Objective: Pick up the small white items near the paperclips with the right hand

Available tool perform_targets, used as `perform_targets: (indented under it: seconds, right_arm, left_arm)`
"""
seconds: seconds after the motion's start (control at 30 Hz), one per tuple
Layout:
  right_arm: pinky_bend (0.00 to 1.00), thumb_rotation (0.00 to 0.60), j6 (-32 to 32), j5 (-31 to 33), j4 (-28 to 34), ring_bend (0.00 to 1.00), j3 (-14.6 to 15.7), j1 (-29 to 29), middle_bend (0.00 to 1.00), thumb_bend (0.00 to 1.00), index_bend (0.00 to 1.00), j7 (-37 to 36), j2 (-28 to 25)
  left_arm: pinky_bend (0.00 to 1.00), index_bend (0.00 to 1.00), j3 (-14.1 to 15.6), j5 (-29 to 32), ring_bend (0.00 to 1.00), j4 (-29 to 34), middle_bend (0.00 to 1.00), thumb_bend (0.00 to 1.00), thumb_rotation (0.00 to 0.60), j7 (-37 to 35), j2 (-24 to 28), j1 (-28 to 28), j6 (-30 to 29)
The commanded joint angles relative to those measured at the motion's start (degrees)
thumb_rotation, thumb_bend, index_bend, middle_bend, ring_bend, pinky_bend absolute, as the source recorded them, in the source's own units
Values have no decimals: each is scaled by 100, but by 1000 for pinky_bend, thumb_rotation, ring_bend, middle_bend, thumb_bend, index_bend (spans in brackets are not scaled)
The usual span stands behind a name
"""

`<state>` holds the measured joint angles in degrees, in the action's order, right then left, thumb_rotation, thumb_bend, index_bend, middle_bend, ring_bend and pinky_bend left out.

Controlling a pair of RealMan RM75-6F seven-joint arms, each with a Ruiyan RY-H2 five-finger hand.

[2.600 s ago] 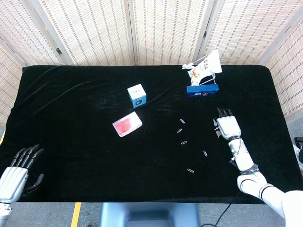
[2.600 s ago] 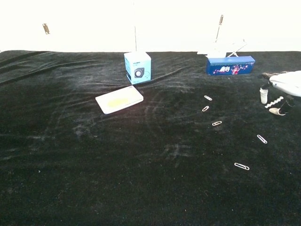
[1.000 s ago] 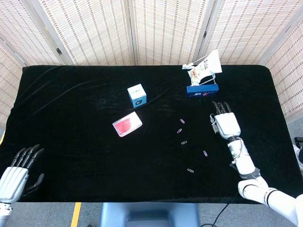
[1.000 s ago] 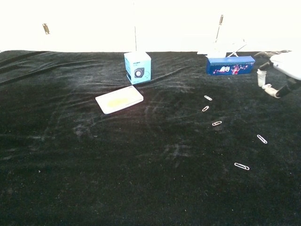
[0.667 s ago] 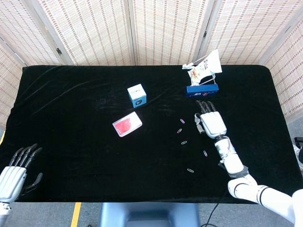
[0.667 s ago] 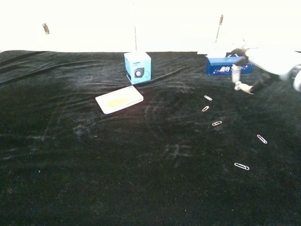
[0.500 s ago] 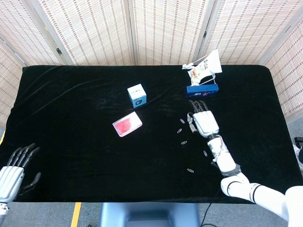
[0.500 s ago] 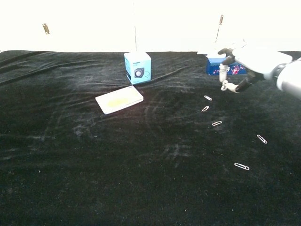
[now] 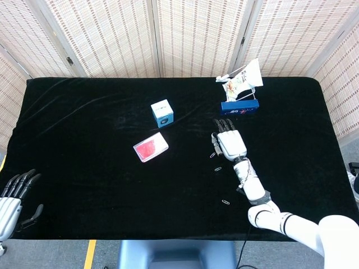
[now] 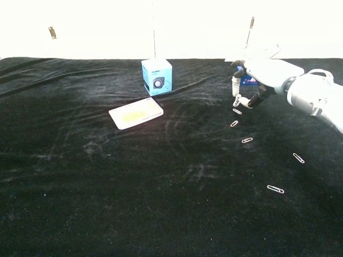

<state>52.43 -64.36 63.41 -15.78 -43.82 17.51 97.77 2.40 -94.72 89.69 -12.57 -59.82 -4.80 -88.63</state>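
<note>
My worktop point(image 9: 84, 168), laid out from back to front.

Behind my right hand point(image 9: 230, 144) sits the long box point(image 9: 239, 107), with the stand point(image 9: 242, 81) just behind it. The cube box point(image 9: 162, 112) sits further left, and the flat card pack point(image 9: 151, 147) lies in front of it. The paperclips point(image 10: 247, 140) trail forward from under my right hand. My left hand point(image 9: 10, 202) hangs off the front left corner.

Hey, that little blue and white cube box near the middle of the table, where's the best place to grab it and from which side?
Likely from above: the cube box stands upright and apart from the flat card packet, so its two opposite side walls are free for fingers to close on.
</note>
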Motion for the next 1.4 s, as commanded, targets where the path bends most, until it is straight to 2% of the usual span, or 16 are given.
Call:
perform_targets:
  seconds: [0.03,0.43,0.63,0.9,1.4]
  right_arm:
    - [0,600,-2,30,-38,0,16,-19,84,517,833,34,34]
    - [0,600,90,47,24,0,73,9,84,516,833,52,-14]
    - [0,600,254,-133,470,0,152,99,84,516,833,-42,-208]
    - [0,600,449,-338,1007,0,428,283,88,517,836,112,-411]
    - [0,600,439,-261,1010,0,511,336,97,516,840,297,-441]
  left_arm:
    - [0,0,-8,9,0,-22,0,499,600,-57,19,14,-25]
    - [0,0,0,-8,0,-8,0,499,600,-1,6,14,-1]
    - [0,0,-3,-10,0,-4,0,499,600,15,1,8,15]
    - [0,0,8,-46,0,28,0,499,600,127,-36,8,21]
    - [0,0,-1,-30,0,35,0,499,600,190,-57,-1,49]
